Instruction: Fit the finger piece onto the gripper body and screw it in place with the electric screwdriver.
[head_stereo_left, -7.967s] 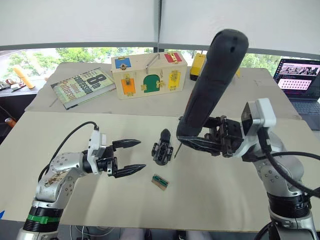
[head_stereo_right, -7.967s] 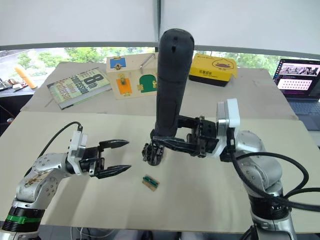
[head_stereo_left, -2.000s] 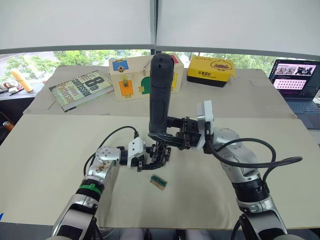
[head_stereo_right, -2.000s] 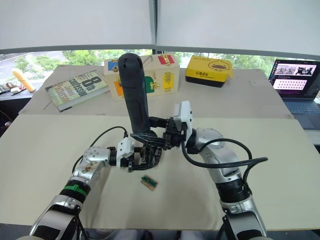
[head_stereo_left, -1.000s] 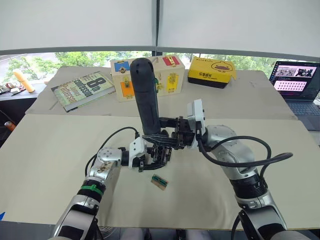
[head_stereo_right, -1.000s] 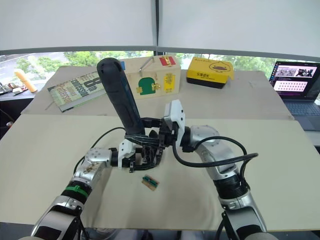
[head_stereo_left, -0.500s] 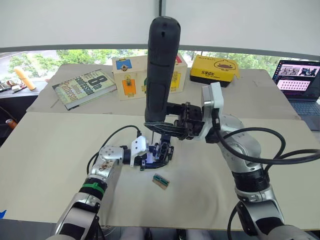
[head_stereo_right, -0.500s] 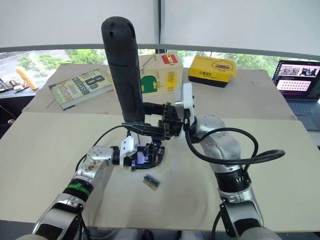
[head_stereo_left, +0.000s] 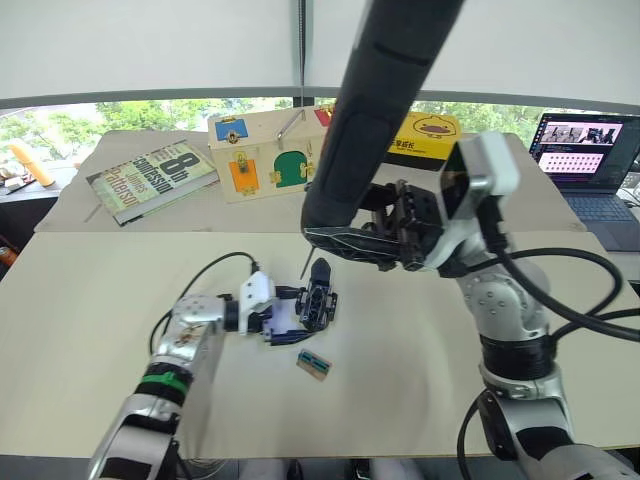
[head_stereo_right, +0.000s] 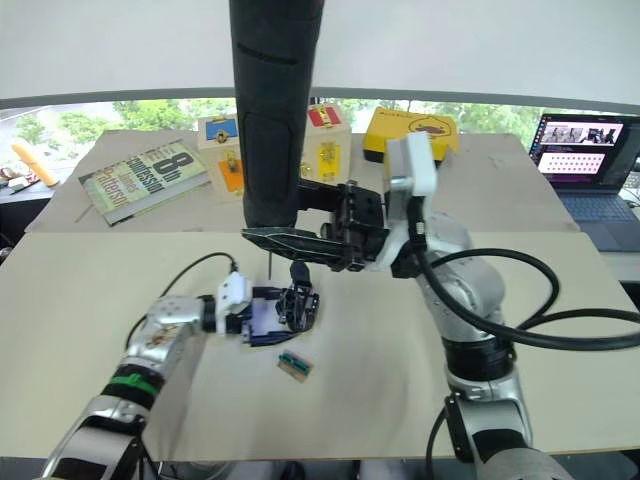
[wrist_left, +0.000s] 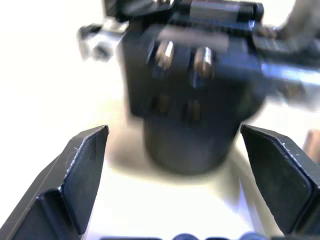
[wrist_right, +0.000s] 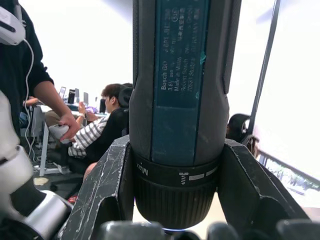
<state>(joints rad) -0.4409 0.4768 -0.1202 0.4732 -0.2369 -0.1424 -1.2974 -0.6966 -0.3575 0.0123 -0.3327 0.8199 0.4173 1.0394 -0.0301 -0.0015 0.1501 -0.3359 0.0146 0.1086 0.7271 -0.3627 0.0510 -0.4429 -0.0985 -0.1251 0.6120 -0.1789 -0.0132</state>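
Silver arms, black cables, white wrist housings, black two-fingered tools

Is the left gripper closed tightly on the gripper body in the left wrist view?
No. The left gripper stands open, its fingers apart on either side of the gripper body, with bare table showing between them and it.

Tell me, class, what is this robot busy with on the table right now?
The right gripper grips the electric screwdriver upright, its thin bit pointing down well above and to one side of the gripper body. The left gripper lies on the table with its jaws open on either side of that small black assembly. A small green-topped block lies just in front of them.
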